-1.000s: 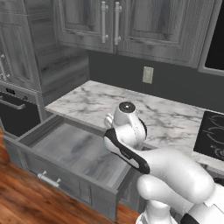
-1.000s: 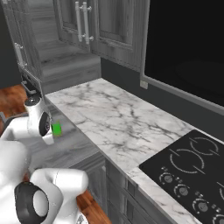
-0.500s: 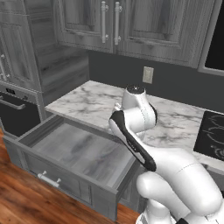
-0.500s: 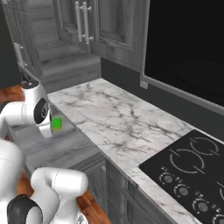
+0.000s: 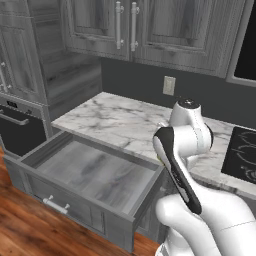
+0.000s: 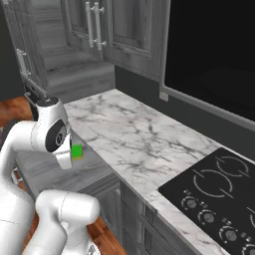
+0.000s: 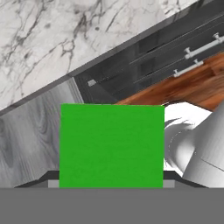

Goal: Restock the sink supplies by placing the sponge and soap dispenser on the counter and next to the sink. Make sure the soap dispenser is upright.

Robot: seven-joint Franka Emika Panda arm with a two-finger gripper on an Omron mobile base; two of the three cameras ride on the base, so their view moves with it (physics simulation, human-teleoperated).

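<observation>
A white robot arm lifts the flat, bright green rectangular sponge (image 7: pixel 111 145) up and out of the open grey wood-grain drawer (image 5: pixel 95 172), the block clamped between the jaws (image 6: pixel 74 152) and sitting square in front of the hand camera. Over the last second the wrist has swung upward and toward the white marble counter (image 6: pixel 134 137) with grey veining, carrying the sponge clear of the drawer's front edge; in the right base view the green block now hangs just below the wrist, level with the counter's rim rather than down inside the drawer.

The jaws stand wide apart, closed on the sponge's 2 short sides, though the fingertips themselves are hidden behind it, so the hold is judged from how the block rides with the hand. Beyond the jaws lie the counter's edge, dark cabinet fronts and the wooden floor.

For the task, 1 of the 2 supplies is in hand and likely on its way to the counter. The black glass cooktop (image 6: pixel 219 191) lies well off to the jaws' far side.
</observation>
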